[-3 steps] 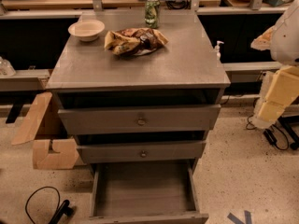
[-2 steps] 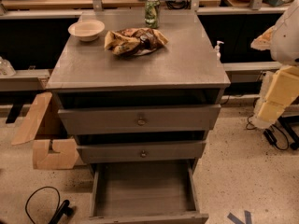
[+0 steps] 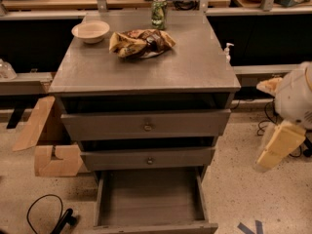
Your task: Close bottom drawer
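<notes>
Camera view shows the bottom drawer (image 3: 151, 201) pulled far out at the foot of the grey table (image 3: 195, 67), its front at the frame's lower edge. The gripper (image 3: 282, 146) hangs well apart to the right, off the table's side; it is open. As I judge it, an off-centre push could skew the drawer and jam it, or the arm could snag the middle drawer (image 3: 146, 158) above.
</notes>
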Available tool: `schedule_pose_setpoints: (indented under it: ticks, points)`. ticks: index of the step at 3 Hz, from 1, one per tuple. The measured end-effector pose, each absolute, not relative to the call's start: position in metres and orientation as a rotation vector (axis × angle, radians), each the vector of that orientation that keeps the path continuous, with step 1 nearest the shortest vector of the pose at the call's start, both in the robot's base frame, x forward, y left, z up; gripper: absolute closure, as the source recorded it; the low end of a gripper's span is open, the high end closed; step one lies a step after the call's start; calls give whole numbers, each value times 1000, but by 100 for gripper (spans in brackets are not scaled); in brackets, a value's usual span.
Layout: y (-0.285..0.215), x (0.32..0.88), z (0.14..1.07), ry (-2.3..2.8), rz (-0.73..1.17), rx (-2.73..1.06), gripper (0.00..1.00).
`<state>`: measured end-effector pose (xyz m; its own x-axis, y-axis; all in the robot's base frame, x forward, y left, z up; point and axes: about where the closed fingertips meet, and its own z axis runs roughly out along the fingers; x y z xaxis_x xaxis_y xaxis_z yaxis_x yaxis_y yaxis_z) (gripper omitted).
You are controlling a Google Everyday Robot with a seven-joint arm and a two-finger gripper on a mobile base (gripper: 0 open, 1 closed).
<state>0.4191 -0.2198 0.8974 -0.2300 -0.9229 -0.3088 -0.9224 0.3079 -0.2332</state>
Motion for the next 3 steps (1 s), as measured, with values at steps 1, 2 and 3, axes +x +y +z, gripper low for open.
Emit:
schedule_pose_setpoints:
  ticks: [1, 2, 3]
  points:
    - [-219, 403, 828, 2166, 63, -1632, 0]
    - [-216, 403, 753, 2157, 131, -1589, 0]
    - [-218, 417, 690, 2164, 163, -1480, 0]
